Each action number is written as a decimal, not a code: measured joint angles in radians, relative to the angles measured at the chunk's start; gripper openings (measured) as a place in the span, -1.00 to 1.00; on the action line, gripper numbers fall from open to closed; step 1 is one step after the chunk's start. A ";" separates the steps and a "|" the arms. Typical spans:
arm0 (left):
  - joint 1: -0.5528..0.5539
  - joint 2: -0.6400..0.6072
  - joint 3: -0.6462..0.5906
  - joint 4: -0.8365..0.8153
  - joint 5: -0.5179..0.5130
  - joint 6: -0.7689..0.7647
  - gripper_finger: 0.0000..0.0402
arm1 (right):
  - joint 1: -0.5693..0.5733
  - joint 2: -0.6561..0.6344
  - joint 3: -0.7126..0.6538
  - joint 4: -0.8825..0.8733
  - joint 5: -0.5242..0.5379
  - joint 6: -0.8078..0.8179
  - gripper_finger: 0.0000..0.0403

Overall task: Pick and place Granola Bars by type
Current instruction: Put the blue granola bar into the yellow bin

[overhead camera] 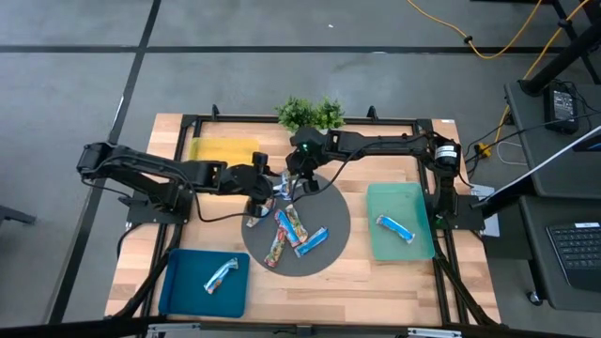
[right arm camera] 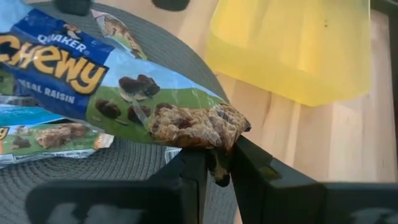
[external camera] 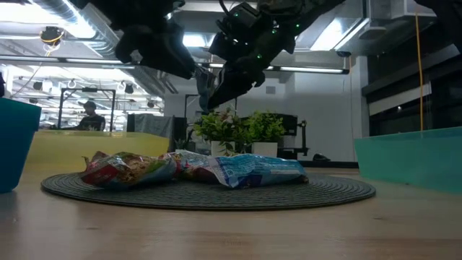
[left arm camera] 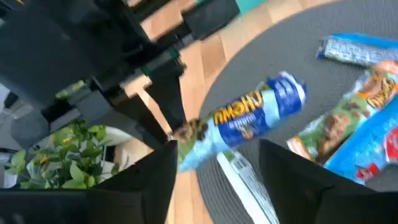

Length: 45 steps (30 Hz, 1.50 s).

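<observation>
Round grey mat (overhead camera: pixel 329 246) mid-desk as landmark: blue tray (overhead camera: pixel 178 286) off its near-left w/ one blue bar (overhead camera: pixel 220 275); green tray (overhead camera: pixel 418 246) to its right w/ one blue bar (overhead camera: pixel 395 226); yellow tray (overhead camera: pixel 223 150) beyond its left, nothing seen inside. On mat, approx. 3 bars (overhead camera: pixel 289 235) bunched across centre and toward near edge, far-right part bare; plant (overhead camera: pixel 310 114) past its far edge. Right gripper (right arm camera: pixel 215 176) over mat's far-left rim, fingers pinching end of a blue Chewy bar (right arm camera: pixel 118 93) lifted clear; left gripper (left arm camera: pixel 214 165) just beside it, fingers wide, holding nothing.
</observation>
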 joint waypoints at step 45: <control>-0.079 0.024 0.000 0.135 -0.008 -0.011 -0.38 | -0.029 0.000 0.000 0.146 -0.173 0.014 -0.69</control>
